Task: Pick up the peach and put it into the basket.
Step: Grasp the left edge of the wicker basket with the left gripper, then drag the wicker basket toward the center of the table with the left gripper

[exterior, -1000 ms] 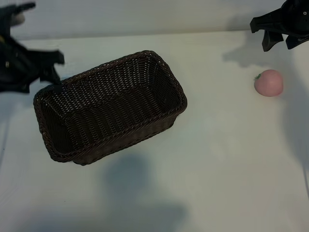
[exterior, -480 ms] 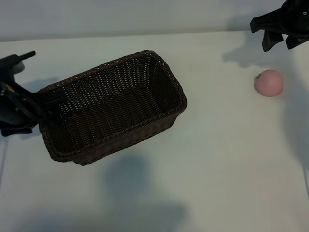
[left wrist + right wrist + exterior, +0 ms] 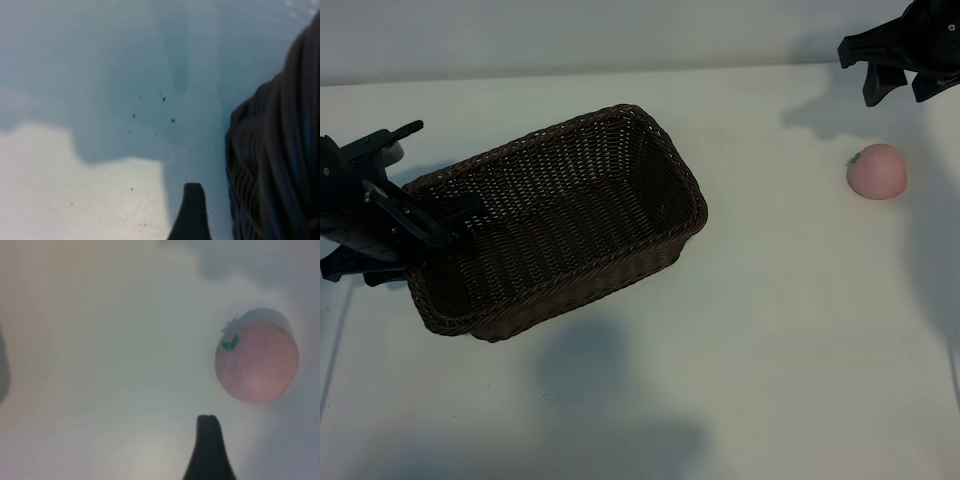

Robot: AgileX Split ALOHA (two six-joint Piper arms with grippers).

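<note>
The pale-pink peach (image 3: 877,171) lies on the white table at the right, its green stem spot turned toward the basket. The dark-brown wicker basket (image 3: 672,165) sits left of centre, turned at an angle, with nothing in it. My right gripper (image 3: 900,88) hangs open behind the peach, apart from it; in the right wrist view the peach (image 3: 257,362) lies off to one side of a black fingertip (image 3: 207,440). My left gripper (image 3: 442,222) is open at the basket's left end. One fingertip (image 3: 193,210) is over bare table beside the basket wall (image 3: 280,165).
White table (image 3: 790,330) stretches between the basket and the peach and along the near side. A pale wall runs along the back edge. The arms' shadows fall on the near table and at the far right.
The left arm has swung from the back left corner down to the basket's left end. The basket, the peach and the right arm have not moved.
</note>
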